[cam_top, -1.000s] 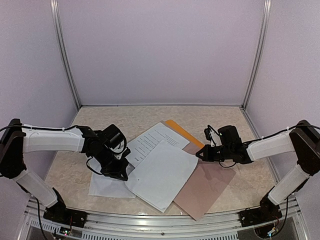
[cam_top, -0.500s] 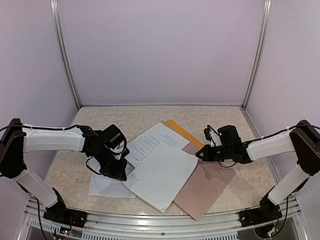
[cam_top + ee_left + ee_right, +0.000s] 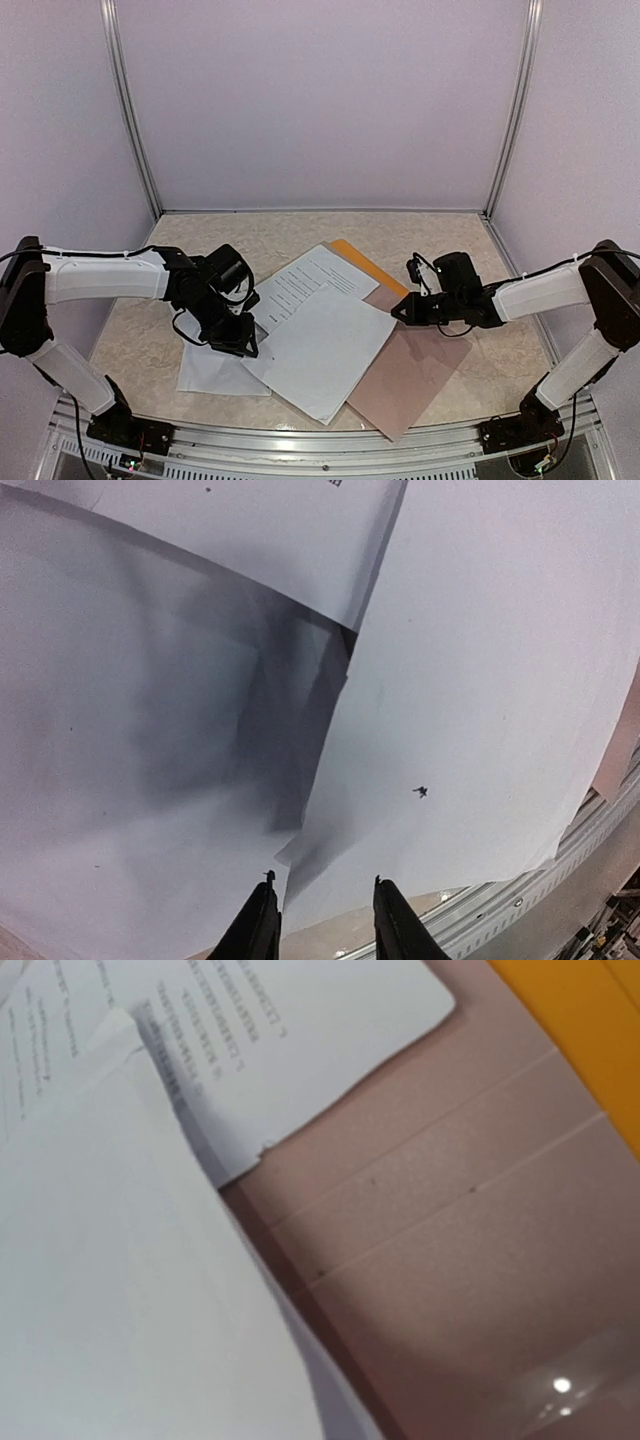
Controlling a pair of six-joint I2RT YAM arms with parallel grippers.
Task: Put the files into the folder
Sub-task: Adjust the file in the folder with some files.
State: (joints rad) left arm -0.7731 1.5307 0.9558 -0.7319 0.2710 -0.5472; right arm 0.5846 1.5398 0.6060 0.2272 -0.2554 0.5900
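Note:
The files are loose white sheets overlapping mid-table. A blank top sheet (image 3: 320, 345) lies over a printed sheet (image 3: 305, 280), and another sheet (image 3: 210, 375) lies at the left. The orange folder (image 3: 365, 262) peeks out behind them, also at a corner of the right wrist view (image 3: 570, 1020). My left gripper (image 3: 238, 338) is open at the top sheet's left corner. That corner (image 3: 300, 845) lies loose just ahead of the fingertips (image 3: 262, 920). My right gripper (image 3: 398, 312) is shut at the sheet's right corner. The sheet's edge (image 3: 150, 1290) rises toward it, and its fingers are out of the wrist view.
A pinkish-brown flat board (image 3: 415, 375) lies under the sheets' right side, toward the front rail (image 3: 330, 440). It fills much of the right wrist view (image 3: 450, 1260). Lilac walls enclose the beige table (image 3: 500, 350) on three sides.
My left gripper's jaws have parted and let go of the top sheet's left corner. The sheet has shifted slightly left. The right arm has barely moved.

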